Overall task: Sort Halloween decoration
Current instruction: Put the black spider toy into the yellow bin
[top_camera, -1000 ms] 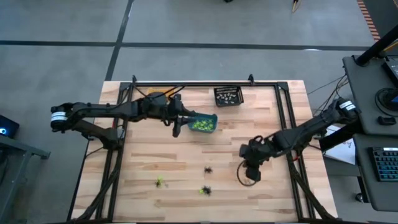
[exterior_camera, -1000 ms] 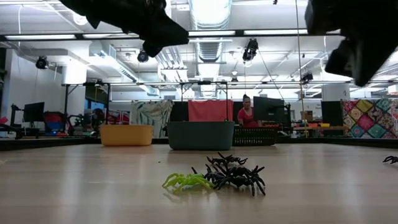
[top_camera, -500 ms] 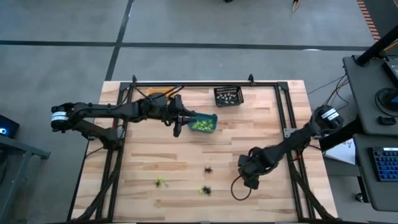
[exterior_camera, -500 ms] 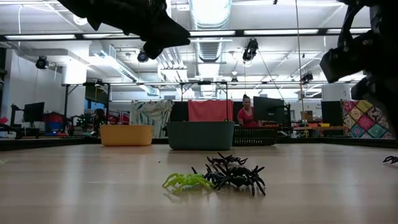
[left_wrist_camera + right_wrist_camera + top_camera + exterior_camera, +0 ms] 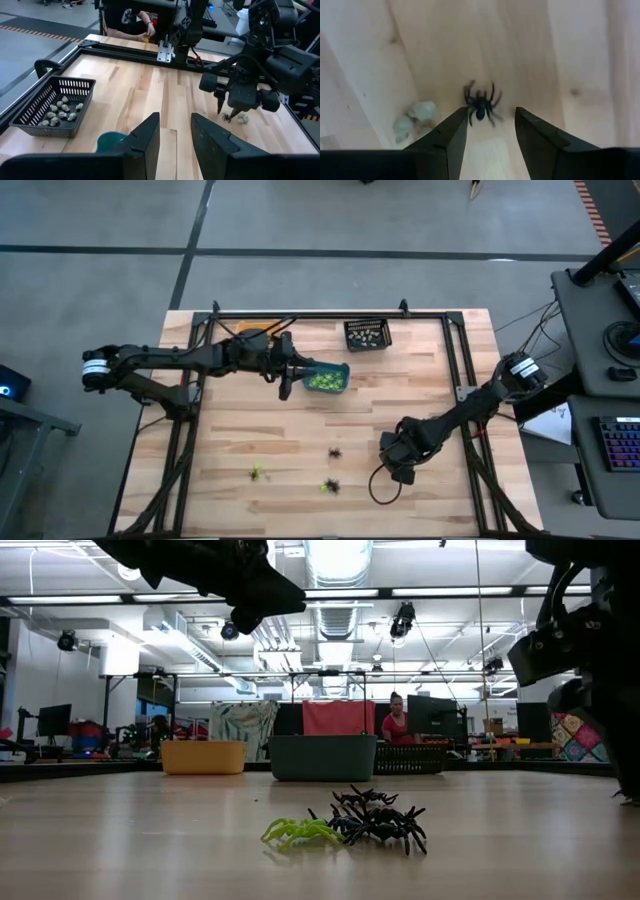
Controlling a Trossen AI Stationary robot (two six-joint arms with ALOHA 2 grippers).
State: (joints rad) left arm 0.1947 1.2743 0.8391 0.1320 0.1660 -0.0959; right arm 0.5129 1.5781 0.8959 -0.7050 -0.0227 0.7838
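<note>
Your right gripper [image 5: 487, 131] has just spread its fingers from shut and dropped lower and nearer the table's front edge than it was a second ago. It now hangs straight over a black spider [image 5: 481, 106], the fingers standing apart with the spider in the gap between the tips. A pale grey-white trinket [image 5: 412, 117] lies just beside it. Judgement: you are lined up for a pick, nothing held yet.

Your left gripper [image 5: 287, 376] has not moved; it hovers by the teal bin [image 5: 341, 368], fingers parted with nothing between them. That bin holds lime green pieces [image 5: 322, 382]. The black basket [image 5: 368, 335] at the far edge holds pale ones.

Still loose on the boards: another black spider [image 5: 334, 452] mid-table, a lime one [image 5: 258, 473] and a dark-and-green pair [image 5: 329, 486] near the front. So sorting is well along but unfinished.

Surface: the wooden table [image 5: 240, 430], light planks with a dark frame rail around it. Beyond it, the low view shows an open workshop with ceiling lights, an orange bin [image 5: 203, 756] and a person [image 5: 395, 722] seated far back.
</note>
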